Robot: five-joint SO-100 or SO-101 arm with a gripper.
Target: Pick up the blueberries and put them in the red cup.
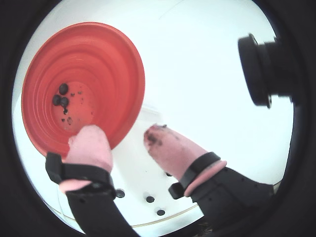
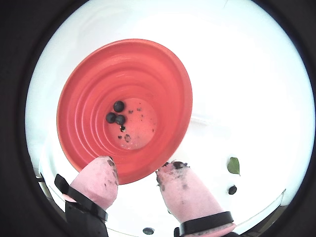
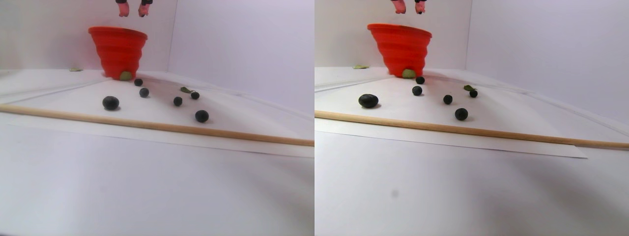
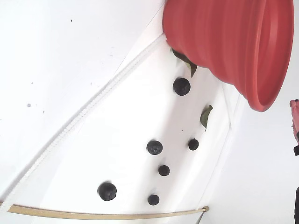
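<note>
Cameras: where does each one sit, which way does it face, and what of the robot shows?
A wrist view: above, looking down into the red cup; both pink fingers show, open.
Another wrist view: the same downward look, blueberries inside the cup.
Stereo pair: low on the table, facing the cup; fingertips at top.
Fixed view: turned sideways, beside the cup; a fingertip at right edge.
Shared: the cup.
</note>
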